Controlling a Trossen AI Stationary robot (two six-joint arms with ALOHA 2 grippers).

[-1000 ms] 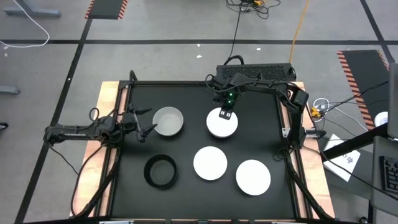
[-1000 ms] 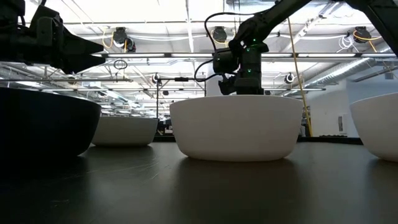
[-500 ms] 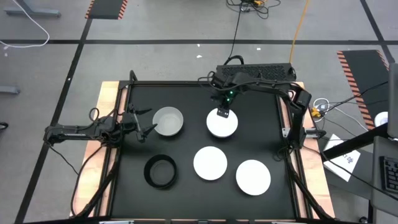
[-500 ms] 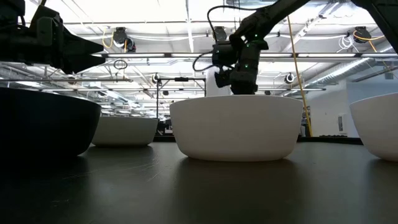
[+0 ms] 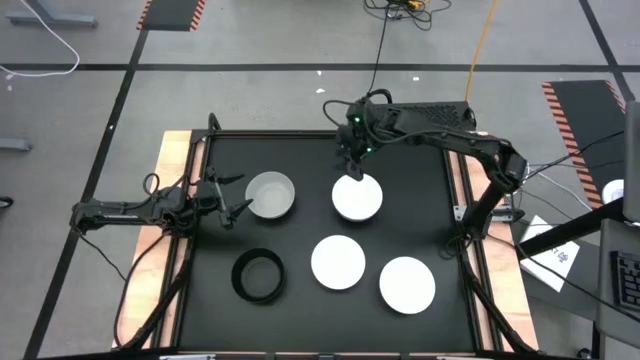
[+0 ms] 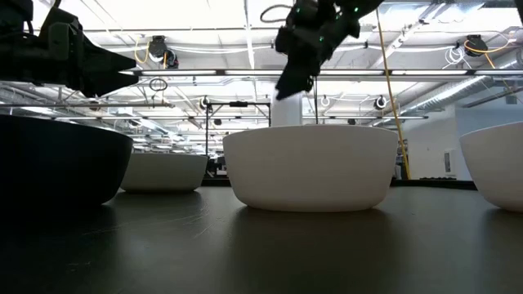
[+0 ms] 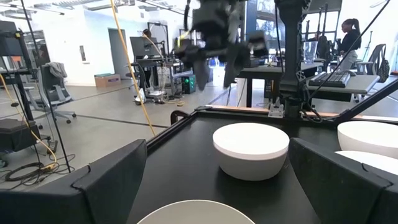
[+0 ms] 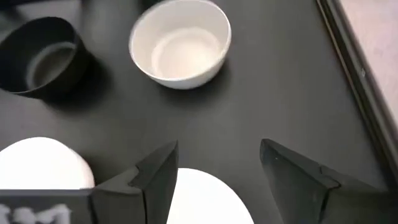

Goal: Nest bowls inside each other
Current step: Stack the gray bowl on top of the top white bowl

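Observation:
Three white bowls stand on the black table: one far of centre [image 5: 357,198] and two near the front [image 5: 338,262], [image 5: 407,284]. A light grey bowl [image 5: 270,195] stands at the left and a black bowl [image 5: 258,275] at the front left. A second grey bowl does not show. My right gripper [image 5: 352,165] is open and empty, raised above the far white bowl's far rim [image 8: 205,199]. My left gripper [image 5: 245,194] is open and empty, level beside the grey bowl's left side [image 7: 196,211].
A raised black frame [image 5: 455,190] runs around the table top. A black box [image 5: 410,115] with cables sits behind the far edge. There is bare table between the bowls and along the right side.
My right gripper has gone up from the far white bowl's rim and a little toward the table's far edge, tipping to a slant. The bowl stays where it was.

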